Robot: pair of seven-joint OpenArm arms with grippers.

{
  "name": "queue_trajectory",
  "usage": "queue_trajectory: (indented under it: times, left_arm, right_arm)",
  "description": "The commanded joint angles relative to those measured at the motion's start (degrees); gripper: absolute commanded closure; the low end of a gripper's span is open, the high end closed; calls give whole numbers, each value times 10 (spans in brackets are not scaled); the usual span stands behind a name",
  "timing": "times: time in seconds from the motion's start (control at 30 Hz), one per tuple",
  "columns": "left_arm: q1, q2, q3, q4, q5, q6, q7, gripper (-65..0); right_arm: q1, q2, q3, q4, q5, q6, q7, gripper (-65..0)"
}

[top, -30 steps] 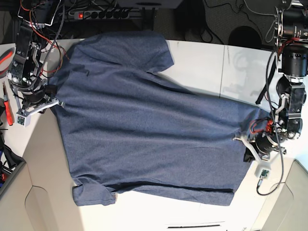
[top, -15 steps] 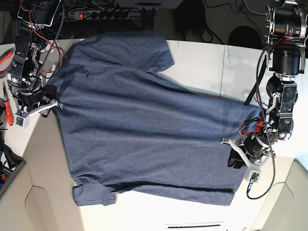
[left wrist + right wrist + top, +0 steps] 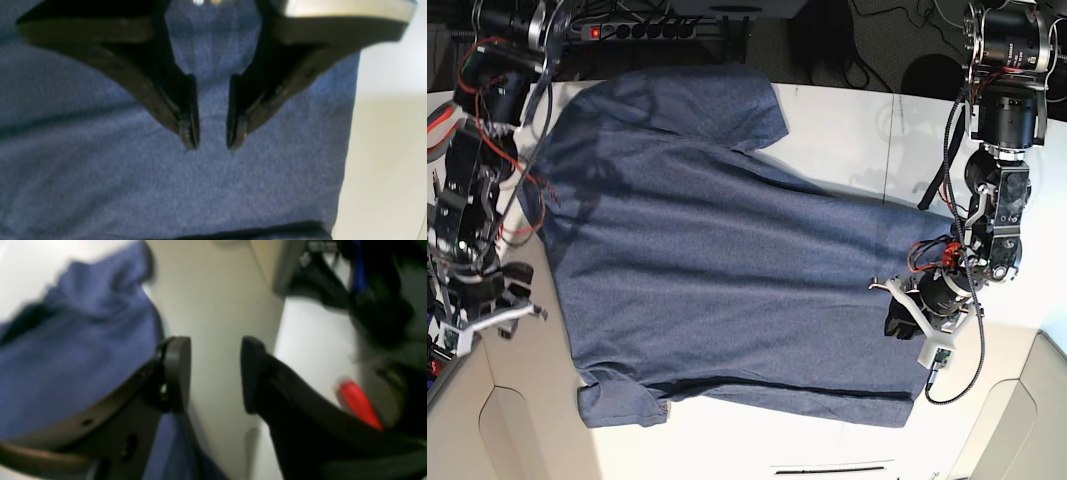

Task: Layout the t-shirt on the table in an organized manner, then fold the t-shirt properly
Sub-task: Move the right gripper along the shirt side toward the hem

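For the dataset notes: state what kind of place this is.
Most likely a robotics lab bench. A power strip and loose cables lie behind the white table, and two exposed-wiring arms flank a t-shirt spread on it.

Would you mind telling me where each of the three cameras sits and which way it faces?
Base: overhead, looking down on the t-shirt spread on the table; both arms show.
Left wrist: on the left arm, facing down at the cloth; left gripper open.
Right wrist: on the right arm, facing the shirt's edge; right gripper open over bare table.
All three share the t-shirt.
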Motion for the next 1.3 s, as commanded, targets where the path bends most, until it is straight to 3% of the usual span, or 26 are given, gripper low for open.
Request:
queue_trajectory:
  times: [0.0, 0.17, 0.23, 0.43, 0.53, 0.67, 0.77, 0.97, 1.03, 1.17, 1.27]
  left_arm:
    - [-14, -6, -3, 10, -5, 0, -13, -180]
    - [-10, -6, -3, 10, -6, 0, -13, -180]
    - [-8, -6, -3, 10, -12, 0, -13, -180]
    - [-5, -6, -3, 10, -13, 0, -13, -180]
    - [-5, -6, -3, 10, -13, 0, -13, -180]
    - [-5, -6, -3, 10, -13, 0, -13, -180]
    - [-5, -6, -3, 10, -13, 0, -13, -180]
    - [-5, -6, -3, 10, -13, 0, -13, -180]
    - [-5, -6, -3, 10, -13, 0, -13, -180]
    - [-5, -6, -3, 10, -13, 0, -13, -180]
    - [-5, -6, -3, 10, -13, 0, -13, -180]
  right_arm:
    - [34, 6, 1, -19, 1, 0, 19, -247]
    - [140, 6, 1, -224, 7, 3, 99, -247]
    - [172, 6, 1, -304, 7, 25, 151, -247]
    - [221, 6, 1, -462, -3, 38, 235, -246]
    - [218, 6, 1, -485, -29, 31, 243, -246]
    - [206, 6, 1, -488, -40, -12, 243, -246]
    - [201, 6, 1, -488, -40, -12, 245, -242]
    - [200, 6, 1, -488, -40, -7, 294, -88]
    - [200, 6, 1, -488, -40, -5, 299, -74]
    - [200, 4, 1, -488, -40, -5, 299, -99]
    - [200, 4, 1, -488, -40, -5, 299, -249]
